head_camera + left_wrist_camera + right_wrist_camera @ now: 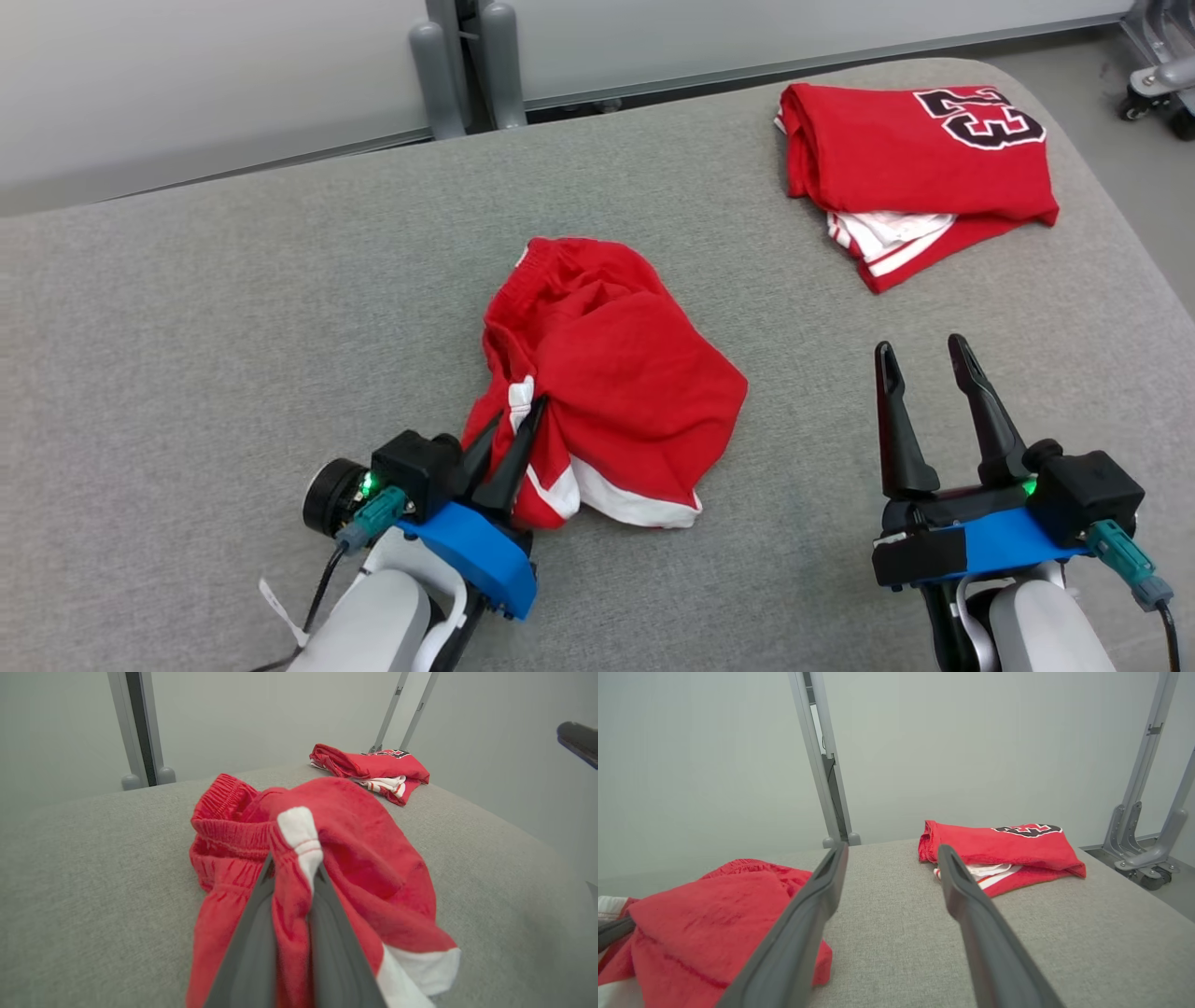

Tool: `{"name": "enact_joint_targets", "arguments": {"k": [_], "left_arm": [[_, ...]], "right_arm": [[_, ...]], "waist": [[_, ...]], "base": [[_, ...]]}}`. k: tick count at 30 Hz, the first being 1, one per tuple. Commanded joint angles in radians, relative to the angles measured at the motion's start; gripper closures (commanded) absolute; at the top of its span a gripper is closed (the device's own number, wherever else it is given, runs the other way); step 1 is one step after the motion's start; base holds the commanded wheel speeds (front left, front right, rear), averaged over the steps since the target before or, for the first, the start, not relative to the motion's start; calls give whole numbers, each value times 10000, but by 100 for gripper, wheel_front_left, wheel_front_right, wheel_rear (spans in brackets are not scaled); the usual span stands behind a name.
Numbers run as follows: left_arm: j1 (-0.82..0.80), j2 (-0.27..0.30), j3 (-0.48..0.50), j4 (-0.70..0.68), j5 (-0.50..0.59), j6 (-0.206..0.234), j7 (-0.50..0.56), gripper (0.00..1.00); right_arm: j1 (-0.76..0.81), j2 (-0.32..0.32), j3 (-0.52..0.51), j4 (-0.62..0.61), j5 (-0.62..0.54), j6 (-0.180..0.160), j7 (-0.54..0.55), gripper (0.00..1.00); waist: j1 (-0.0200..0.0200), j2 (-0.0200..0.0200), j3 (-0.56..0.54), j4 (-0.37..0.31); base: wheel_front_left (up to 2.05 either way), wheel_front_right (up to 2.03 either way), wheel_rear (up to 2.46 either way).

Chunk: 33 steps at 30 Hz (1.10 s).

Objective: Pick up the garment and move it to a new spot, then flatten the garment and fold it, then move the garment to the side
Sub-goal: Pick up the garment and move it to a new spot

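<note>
Firmly, left gripper [520, 408] pinches shorts [616, 373]; right gripper [920, 343] hovers spread.

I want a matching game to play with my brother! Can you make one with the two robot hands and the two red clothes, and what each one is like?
Things:
1. left gripper
2. right gripper
3. red shorts
4. folded jersey

States:
A. open, holding nothing
B. neatly folded, far side on the robot's right
C. shut, pinching cloth
D. crumpled in the middle

Pairs: 1-C, 2-A, 3-D, 4-B
</note>
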Motion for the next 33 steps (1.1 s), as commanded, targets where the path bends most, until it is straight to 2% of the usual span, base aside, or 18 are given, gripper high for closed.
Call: {"name": "enact_joint_targets", "arguments": {"k": [1,2,9,15,19,27,33], "left_arm": [[45,32,25,-14,98,93,-163,52],[90,26,12,6,141,129,-243,0],[98,246,676,-513,363,492,-585,0],[816,592,1912,-1565,603,818,-585,0],[1490,750,2725,-1993,812,887,-586,0],[2852,722,4072,-2552,1227,757,-588,0],[3529,454,4555,-2555,1530,447,-589,0]], "right_arm": [[74,10,-4,34,-52,-4,-48,0],[78,8,-25,49,-89,-4,-48,0],[142,7,-24,138,-205,-4,-48,0],[269,7,-35,176,-251,-4,-47,0],[386,8,-34,150,-274,-4,-47,0],[828,6,-198,-52,-266,-4,-36,0],[1226,6,-418,-64,-280,-4,-35,0]], "waist": [[1,-1,-22,129],[1,-1,-49,208],[1,-1,-397,783],[1,-1,-808,1269],[1,-1,-1105,1534],[1,-1,-1520,1940],[1,-1,-1696,2189]], "base": [[0,0,0],[0,0,0],[0,0,0],[0,0,0],[0,0,0],[0,0,0],[0,0,0]]}}
